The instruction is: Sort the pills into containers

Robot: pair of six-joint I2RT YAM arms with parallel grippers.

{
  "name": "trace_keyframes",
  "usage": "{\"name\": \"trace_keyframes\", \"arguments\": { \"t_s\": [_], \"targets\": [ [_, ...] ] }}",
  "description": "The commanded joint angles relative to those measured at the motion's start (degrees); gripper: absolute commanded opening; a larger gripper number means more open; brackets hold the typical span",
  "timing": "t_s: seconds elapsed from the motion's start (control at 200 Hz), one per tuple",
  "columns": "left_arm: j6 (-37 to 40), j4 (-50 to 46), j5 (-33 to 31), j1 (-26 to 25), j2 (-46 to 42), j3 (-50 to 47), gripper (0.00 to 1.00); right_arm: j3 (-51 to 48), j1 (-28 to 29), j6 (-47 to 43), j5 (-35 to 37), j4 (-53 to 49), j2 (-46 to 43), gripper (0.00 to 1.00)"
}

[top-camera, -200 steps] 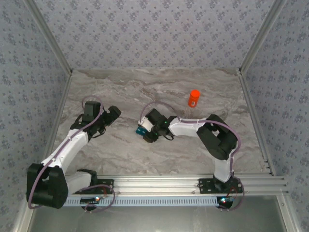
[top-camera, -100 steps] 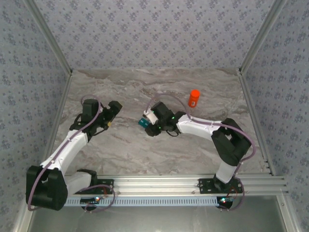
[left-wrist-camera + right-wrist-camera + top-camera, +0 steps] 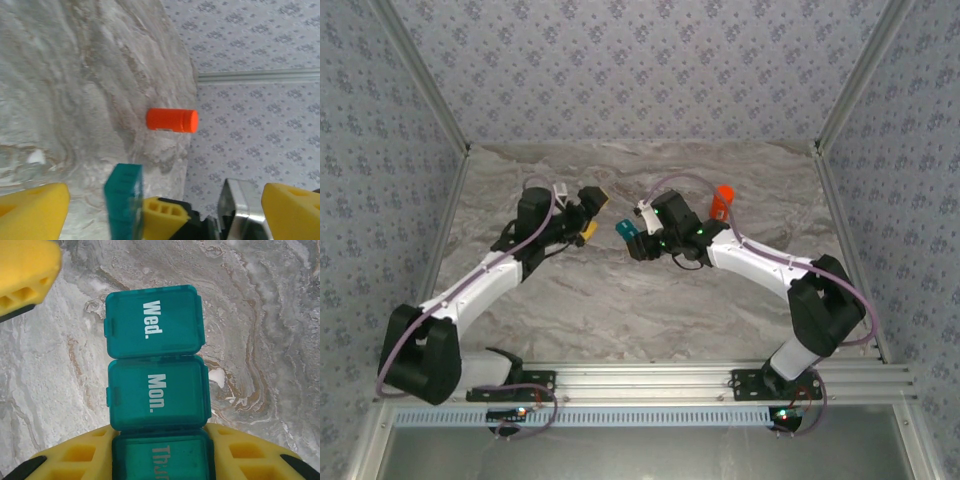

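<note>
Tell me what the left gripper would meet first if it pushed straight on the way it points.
Most likely the teal pill box, edge-on between the fingers of the open left gripper and clamped by the right gripper. The orange bottle lies farther back; depth is hard to judge.

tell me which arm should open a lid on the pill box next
Left, probably. The right gripper is shut on the pill box, so it is busy. The left gripper is open and faces the box close by.
</note>
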Motion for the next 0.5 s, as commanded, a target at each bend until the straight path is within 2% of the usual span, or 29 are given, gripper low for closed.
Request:
{"name": "trace_keyframes", "arguments": {
  "t_s": [0.0, 0.495],
  "targets": [
    [-1.8, 4.5, 1.1, -1.7, 1.7, 3.0, 0.98, 1.5, 0.1, 2.2, -0.8, -0.7, -2.0, 0.33],
    [-3.6, 6.0, -1.3, -6.2, 3.1, 1.5, 0.98, 1.1, 0.0, 2.9, 0.3, 0.0, -2.4, 0.32]
  ]
}}
